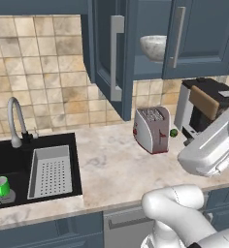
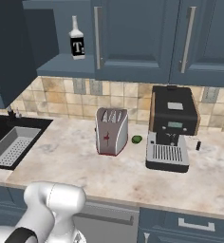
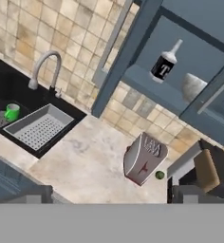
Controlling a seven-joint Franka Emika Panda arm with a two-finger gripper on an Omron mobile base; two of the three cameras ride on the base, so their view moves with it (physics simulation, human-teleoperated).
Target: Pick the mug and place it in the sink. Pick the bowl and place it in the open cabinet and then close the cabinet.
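Marble-look counter (image 1: 116,164) under tan tile wall, toaster (image 1: 152,129) as anchor. Far left of toaster: black sink (image 1: 19,160) w/ curved tap (image 1: 14,121) & grey tray (image 1: 50,172); green mug (image 1: 1,186) upright in sink by drain. Above toaster: blue-grey cabinet (image 1: 111,53), door swung open, marbled bowl (image 1: 154,47) on inner shelf, bottle (image 2: 76,39) on same shelf. Just right of toaster: tiny green ball (image 2: 136,139), then coffee machine (image 2: 171,128). Gripper (image 3: 109,195) fingers spread wide, holding nothing
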